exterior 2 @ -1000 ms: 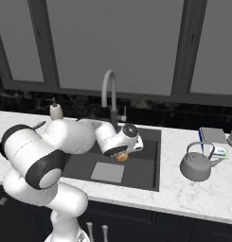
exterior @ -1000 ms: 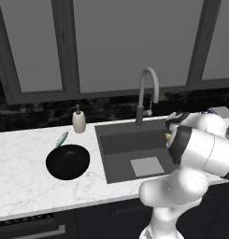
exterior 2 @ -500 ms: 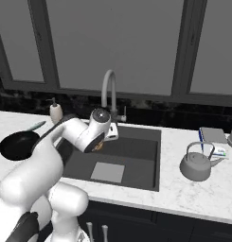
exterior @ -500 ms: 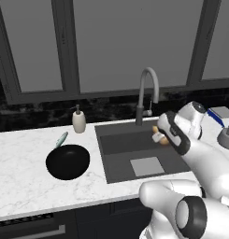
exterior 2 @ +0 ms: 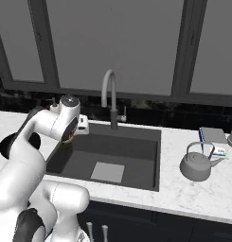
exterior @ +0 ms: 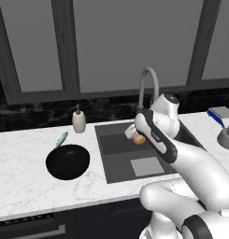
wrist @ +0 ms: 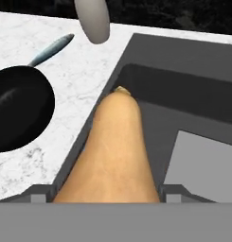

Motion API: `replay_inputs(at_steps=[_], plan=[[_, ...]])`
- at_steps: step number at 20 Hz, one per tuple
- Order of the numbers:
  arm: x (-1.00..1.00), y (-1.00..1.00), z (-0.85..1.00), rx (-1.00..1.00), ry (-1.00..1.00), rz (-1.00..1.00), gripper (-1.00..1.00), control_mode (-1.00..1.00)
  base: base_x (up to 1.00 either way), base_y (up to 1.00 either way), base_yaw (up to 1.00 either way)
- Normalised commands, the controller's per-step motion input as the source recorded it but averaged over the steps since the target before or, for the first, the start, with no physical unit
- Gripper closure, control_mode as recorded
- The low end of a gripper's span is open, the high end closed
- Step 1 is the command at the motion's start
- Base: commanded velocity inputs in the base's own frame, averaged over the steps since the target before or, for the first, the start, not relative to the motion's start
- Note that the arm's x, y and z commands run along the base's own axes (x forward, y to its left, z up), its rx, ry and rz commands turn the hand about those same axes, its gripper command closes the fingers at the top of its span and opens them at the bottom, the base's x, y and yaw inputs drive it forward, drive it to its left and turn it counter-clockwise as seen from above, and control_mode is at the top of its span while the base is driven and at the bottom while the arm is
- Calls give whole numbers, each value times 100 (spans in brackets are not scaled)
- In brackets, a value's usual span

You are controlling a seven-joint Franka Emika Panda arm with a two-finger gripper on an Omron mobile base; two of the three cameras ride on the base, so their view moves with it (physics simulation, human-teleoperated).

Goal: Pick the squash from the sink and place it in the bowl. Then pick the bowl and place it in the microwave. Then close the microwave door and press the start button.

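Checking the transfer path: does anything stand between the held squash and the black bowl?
Nothing visible does. The gripper holds the squash over the left part of the sink. Between it and the bowl lies only bare counter; the soap dispenser stands farther back, off the line.

**Robot arm holds squash above kitchen sink**

A white robot arm rises from the lower right of the frame and reaches toward the centre. Its gripper [exterior: 136,136] is closed around a small orange squash [exterior: 139,139], held above the left part of the dark sink [exterior: 117,159]. A curved faucet [exterior: 147,84] stands behind the sink. At centre left, a black bowl [exterior: 67,162] sits on the white marble counter [exterior: 22,177], with a beige soap dispenser [exterior: 79,120] behind it.
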Motion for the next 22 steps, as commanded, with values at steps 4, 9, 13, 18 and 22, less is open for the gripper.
replay_inputs(at_steps=[4, 9, 13, 18, 22], plan=[[0, 100, 10, 0, 15, 0, 100, -100, 0, 0, 0], [9, 100, -4, -2, 12, 1, 100, -100, 0, 0, 0], [30, 99, 0, -5, 23, 0, 100, -100, 0, 0, 0], [3, 81, -2, -4, 21, 0, 100, -100, 0, 0, 0], [3, 50, -25, -5, 8, 0, 100, -100, 0, 0, 0]])
